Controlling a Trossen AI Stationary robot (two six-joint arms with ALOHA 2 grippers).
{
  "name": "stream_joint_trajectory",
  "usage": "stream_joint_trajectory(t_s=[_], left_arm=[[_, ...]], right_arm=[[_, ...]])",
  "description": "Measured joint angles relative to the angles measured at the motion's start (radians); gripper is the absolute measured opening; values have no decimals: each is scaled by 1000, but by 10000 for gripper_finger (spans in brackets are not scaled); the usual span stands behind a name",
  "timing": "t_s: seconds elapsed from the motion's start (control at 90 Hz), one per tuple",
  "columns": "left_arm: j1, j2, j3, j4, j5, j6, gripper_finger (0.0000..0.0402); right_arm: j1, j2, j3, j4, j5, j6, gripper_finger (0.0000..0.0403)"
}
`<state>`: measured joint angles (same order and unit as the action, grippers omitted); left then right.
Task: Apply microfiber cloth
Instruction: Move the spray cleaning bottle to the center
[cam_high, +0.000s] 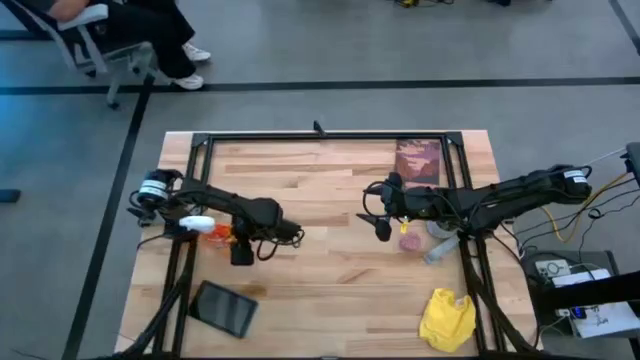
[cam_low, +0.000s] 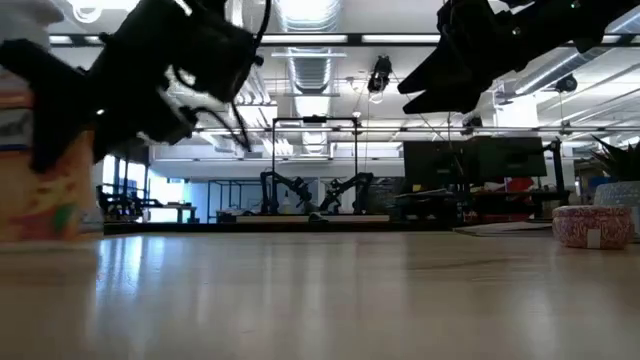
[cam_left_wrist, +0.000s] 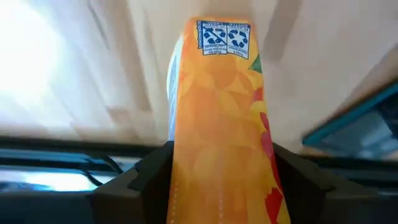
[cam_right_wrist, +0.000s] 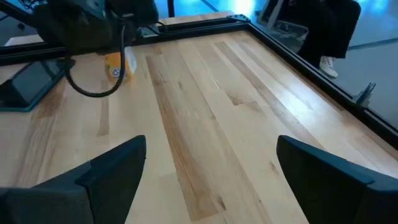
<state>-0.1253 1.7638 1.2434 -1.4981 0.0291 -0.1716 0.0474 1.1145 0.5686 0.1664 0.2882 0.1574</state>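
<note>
The yellow microfiber cloth (cam_high: 447, 318) lies crumpled on the table near the front right corner, and no gripper touches it. My left gripper (cam_high: 240, 245) is at the table's left middle, shut on an orange spray bottle (cam_left_wrist: 217, 124) with a white trigger (cam_high: 197, 222). The black tablet (cam_high: 225, 308) lies flat near the front edge, in front of that gripper. My right gripper (cam_high: 381, 226) hangs open above the table's middle with nothing between its fingers (cam_right_wrist: 112, 171). My left gripper pinches the bottle's orange body (cam_left_wrist: 180, 168) between its two fingers, one on each of two opposite sides. In the low view the bottle (cam_low: 45, 170) stands about upright. Whether its base rests on the table I cannot tell.
A reddish picture card (cam_high: 417, 160) lies at the far right of the table. A small pink container (cam_high: 408, 240) and a grey object (cam_high: 437, 250) sit under the right arm. Black frame rails (cam_high: 320, 135) run along the table's edges. Bare wood lies between the two grippers.
</note>
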Motion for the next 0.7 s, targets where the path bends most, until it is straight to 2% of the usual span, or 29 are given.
stream_joint_trajectory(t_s=[0.233,0.5,0.7], left_arm=[[0,119,144,-18,-123,112,201],[0,286,351,-55,-327,273,203],[1,338,503,-5,-403,361,214]], right_arm=[[0,0,0,0,0,0,344],[0,0,0,1,0,0,344],[0,0,0,0,0,0,344]])
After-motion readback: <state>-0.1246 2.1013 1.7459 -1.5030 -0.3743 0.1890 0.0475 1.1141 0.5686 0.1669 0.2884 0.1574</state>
